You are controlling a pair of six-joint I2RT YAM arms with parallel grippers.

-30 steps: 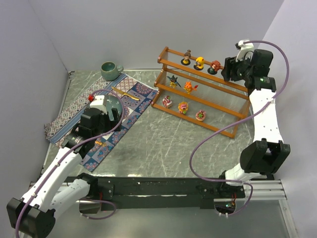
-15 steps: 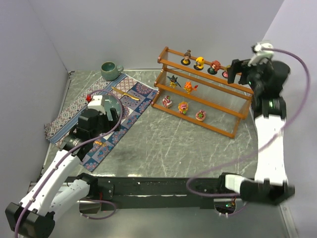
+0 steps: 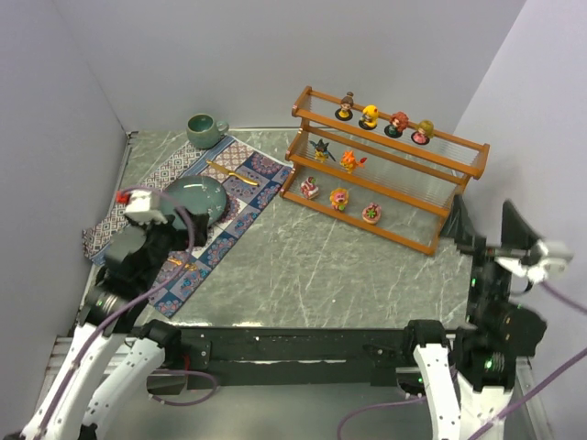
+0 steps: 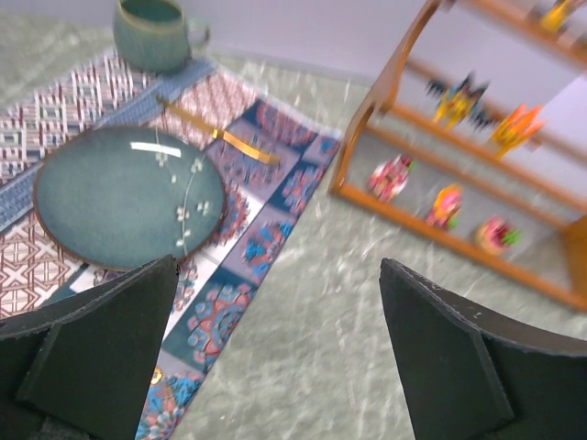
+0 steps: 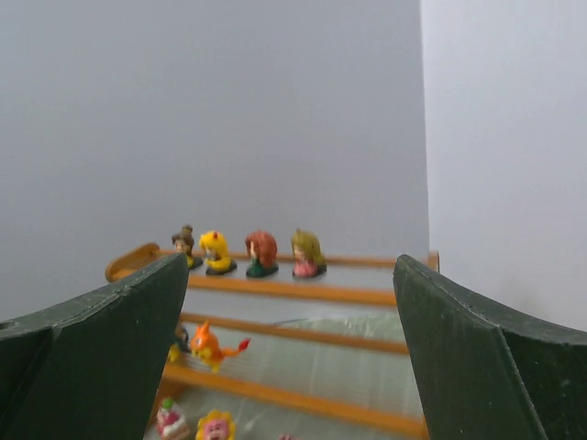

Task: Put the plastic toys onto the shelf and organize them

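All nine toys point(image 3: 370, 115) stand on the shelf point(image 3: 456, 145), which sits on the far right part of the table point(image 3: 321, 266) with its length running from far left to near right. Four are lined up on the top tier, toward its left end: a brown-haired one, a yellow one, a red-haired one and a blond one in pink, each on a round base and evenly spaced without touching. The middle tier holds two, the spiky toy point(image 3: 320, 148) and, just to its right, the orange toy point(image 3: 349, 160). Three pinkish ones sit apart from each other along the bottom tier. All look upright. The right gripper point(image 3: 486, 227) hangs near the shelf's near right end, not touching it, above the table's right edge. Its jaws are spread wide with nothing between them, and its wrist view looks past them at the top-tier row. The left gripper point(image 4: 277, 266) is also spread wide and empty. It hovers over the mat point(image 3: 248, 174), which lies diagonally to the left of the shelf. A plate point(image 3: 195, 198) rests on the mat, with a thin gold utensil point(image 3: 227, 172) beyond it. A mug point(image 3: 204, 130) stands at the mat's far end.
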